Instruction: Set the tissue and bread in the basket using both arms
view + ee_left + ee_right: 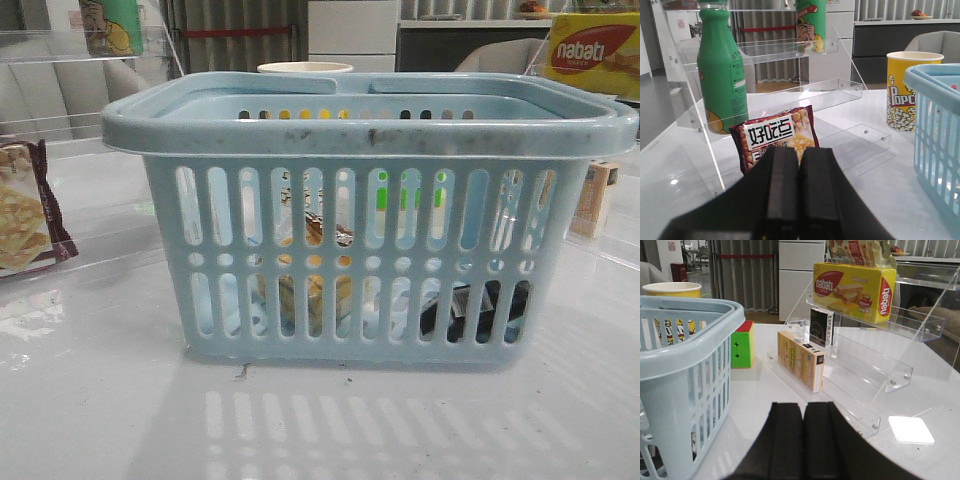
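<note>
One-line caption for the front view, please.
Pale blue basket on the white table, with the bread and the dark tissue visible through its slots.

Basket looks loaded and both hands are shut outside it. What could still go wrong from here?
1. The left hand sits low beside the basket, facing the snack packet and a clear shelf; a careless move forward might knock them.
2. The right hand faces another clear shelf holding a small box; it could clip these.
3. Through the slots the bread and tissue are only partly visible, so I would check placement.
</note>
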